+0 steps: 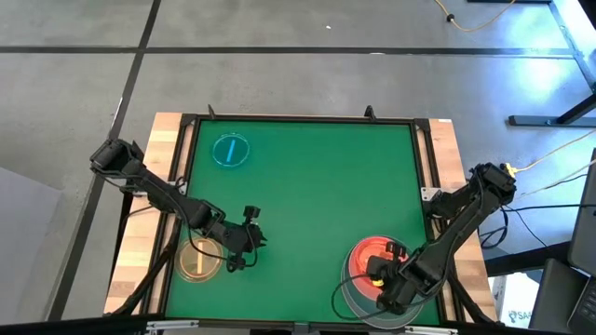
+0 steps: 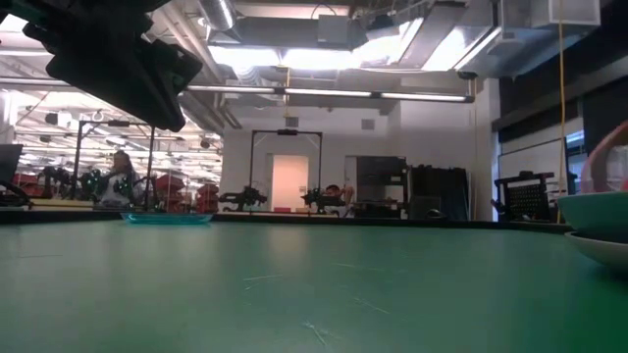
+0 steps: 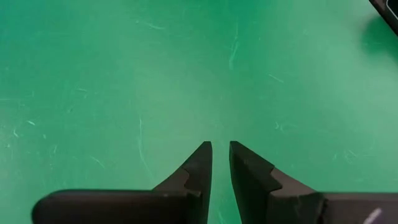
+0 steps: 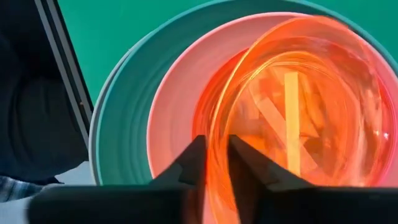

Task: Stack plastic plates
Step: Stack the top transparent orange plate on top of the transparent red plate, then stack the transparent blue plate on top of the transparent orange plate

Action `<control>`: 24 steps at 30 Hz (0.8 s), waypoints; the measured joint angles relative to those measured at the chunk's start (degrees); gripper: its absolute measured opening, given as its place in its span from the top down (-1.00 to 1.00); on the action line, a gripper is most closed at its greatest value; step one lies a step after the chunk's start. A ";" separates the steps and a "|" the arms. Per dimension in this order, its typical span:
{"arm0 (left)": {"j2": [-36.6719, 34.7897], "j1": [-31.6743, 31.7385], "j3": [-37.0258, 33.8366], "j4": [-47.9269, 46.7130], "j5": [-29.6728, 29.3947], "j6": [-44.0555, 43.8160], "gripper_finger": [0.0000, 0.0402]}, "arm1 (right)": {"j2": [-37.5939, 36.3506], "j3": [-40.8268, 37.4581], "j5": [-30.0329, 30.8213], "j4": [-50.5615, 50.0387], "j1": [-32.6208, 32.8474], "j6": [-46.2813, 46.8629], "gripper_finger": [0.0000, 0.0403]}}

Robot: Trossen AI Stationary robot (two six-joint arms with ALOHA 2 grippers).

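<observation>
A stack of plates (image 1: 358,296) sits near the table's near right corner: large grey, teal (image 4: 124,112) and pink (image 4: 174,106) plates with translucent small ones on top. My right gripper (image 4: 216,142) is above it, shut on a translucent orange-pink small plate (image 4: 298,106). A blue small plate (image 1: 231,150) lies flat toward the far left. An amber small plate (image 1: 199,261) lies flat near the left edge. My left gripper (image 1: 240,253) hovers just to its right over bare mat, shut (image 3: 221,149) and holding nothing. My right gripper pinches the rim (image 4: 214,127) of the orange-pink small plate between its two fingers, one on the inner face and one on the outer. The plate is tilted over the stack; its far part lies over the striped small plates beneath, touching or not I cannot tell.
Green mat (image 1: 317,195) covers the table inside a dark frame with wooden borders. The middle and far right of the mat are bare. In the low view the stack (image 2: 599,221) shows at the right edge and the blue plate (image 2: 167,218) far off.
</observation>
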 joint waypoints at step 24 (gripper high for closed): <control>0.00 0.23 0.04 1.11 -4.29 1.81 0.75 | 0.46 -2.88 33.87 14.98 -6.24 -29.70 0.17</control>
